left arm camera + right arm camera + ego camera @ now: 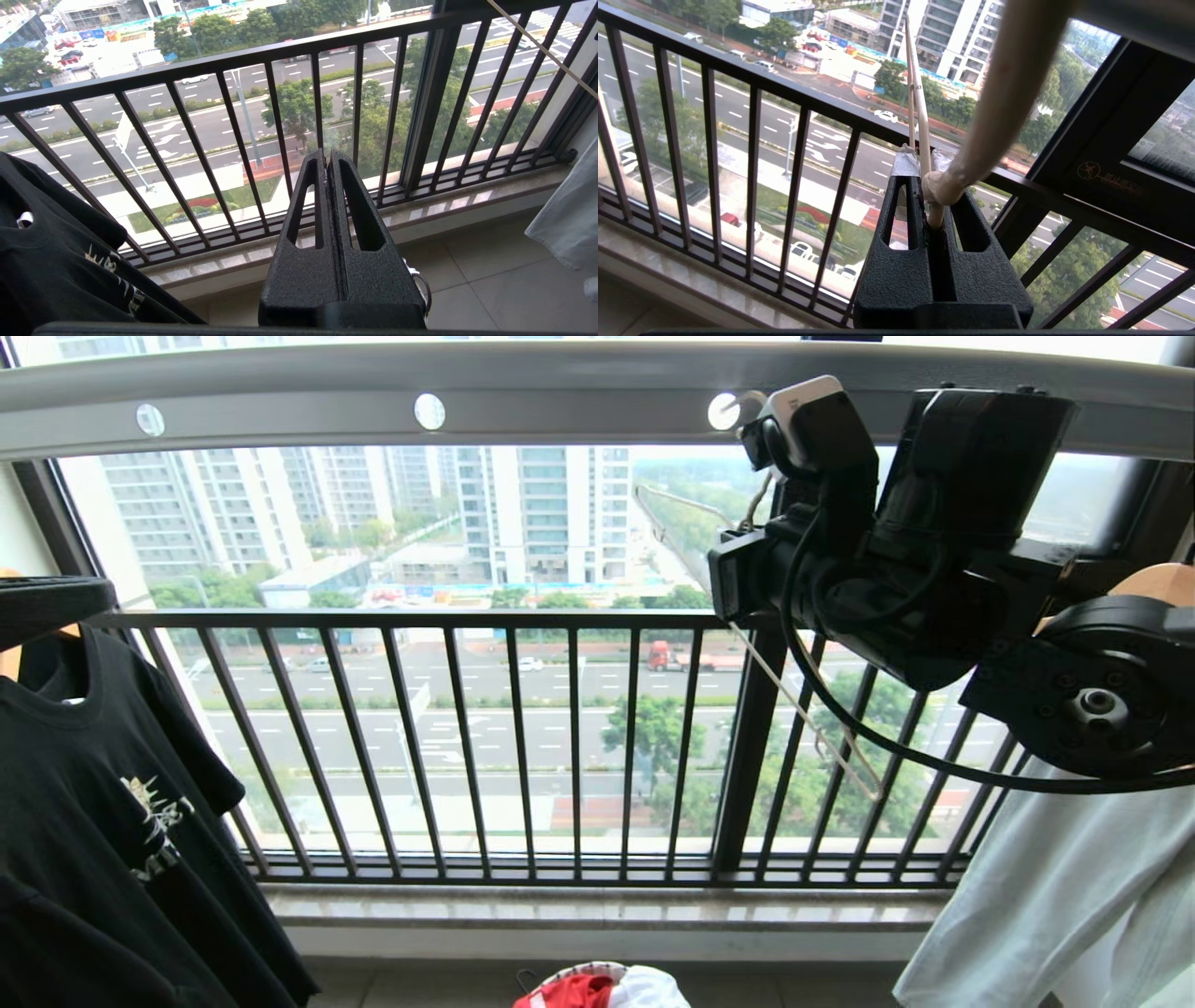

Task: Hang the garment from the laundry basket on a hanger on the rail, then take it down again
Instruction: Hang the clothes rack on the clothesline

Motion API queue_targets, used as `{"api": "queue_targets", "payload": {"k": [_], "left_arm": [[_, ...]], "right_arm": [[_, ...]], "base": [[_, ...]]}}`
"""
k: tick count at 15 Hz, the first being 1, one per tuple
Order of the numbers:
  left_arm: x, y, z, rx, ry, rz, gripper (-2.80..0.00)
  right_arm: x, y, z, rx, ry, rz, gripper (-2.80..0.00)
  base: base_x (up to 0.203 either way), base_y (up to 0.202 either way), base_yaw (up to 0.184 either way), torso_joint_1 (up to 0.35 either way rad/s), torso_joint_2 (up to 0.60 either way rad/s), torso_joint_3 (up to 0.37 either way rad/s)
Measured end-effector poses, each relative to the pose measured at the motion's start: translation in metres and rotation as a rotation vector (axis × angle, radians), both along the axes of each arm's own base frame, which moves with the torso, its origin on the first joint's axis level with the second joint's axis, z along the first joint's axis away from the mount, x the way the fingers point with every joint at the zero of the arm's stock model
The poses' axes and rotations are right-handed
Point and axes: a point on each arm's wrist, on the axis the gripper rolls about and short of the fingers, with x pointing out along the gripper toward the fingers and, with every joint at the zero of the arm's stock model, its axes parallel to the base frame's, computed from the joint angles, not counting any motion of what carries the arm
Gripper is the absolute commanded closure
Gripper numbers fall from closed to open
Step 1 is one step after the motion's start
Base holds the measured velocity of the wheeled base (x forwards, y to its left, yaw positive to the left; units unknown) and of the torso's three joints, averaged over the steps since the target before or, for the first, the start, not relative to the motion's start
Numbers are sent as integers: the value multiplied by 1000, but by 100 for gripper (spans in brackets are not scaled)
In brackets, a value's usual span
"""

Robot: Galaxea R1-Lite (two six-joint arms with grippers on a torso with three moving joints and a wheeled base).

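The red garment (571, 992) is down in the laundry basket (597, 973) on the floor, right at the bottom edge of what the head camera sees. It is bunched up next to something white. Nothing is touching it.

Up high, the right gripper (924, 163) is squeezed tight on the thin cream hanger (916, 100). The wire goes right between its two black fingers. In the head view the right arm is lifted close to the grey rail (373, 392), near one of its round white holes. The hanger's hook looks like it is at that hole, but the arm hides most of it, so I cannot tell if it is hooked in or already lifted off. The hanger is bare. No shirt is on it.

The left gripper (327, 161) is closed with nothing in it. It is parked lower down, pointing at the black window railing (280, 116).

A black T-shirt (103, 821) hangs on the left, and a white shirt (1055, 887) hangs on the right. These are not the ones for this job.

So I think the job is at an early part, or near its very end. The shirt is in the basket and the hanger is empty. From this moment alone I cannot say which. If it is early, the shirt has to be picked up, put on the hanger, hung on the rail, and then taken down again.
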Motion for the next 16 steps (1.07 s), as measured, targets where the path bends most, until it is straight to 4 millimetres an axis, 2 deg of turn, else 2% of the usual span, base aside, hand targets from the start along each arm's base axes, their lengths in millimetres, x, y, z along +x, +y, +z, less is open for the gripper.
{"api": "queue_targets", "payload": {"k": [6,11,16], "left_arm": [[-1,1,0,0,-4,-1,0],[-2,1,1,-3,-9,0,0],[-6,4,2,4,-24,-1,0]], "right_arm": [[9,5,-1,-40,43,-2,0],[13,7,9,-82,96,-3,0],[15,8,10,-132,166,19,0]], "base": [[0,0,0,0,0,0],[0,0,0,0,0,0],[0,0,0,0,0,0]]}}
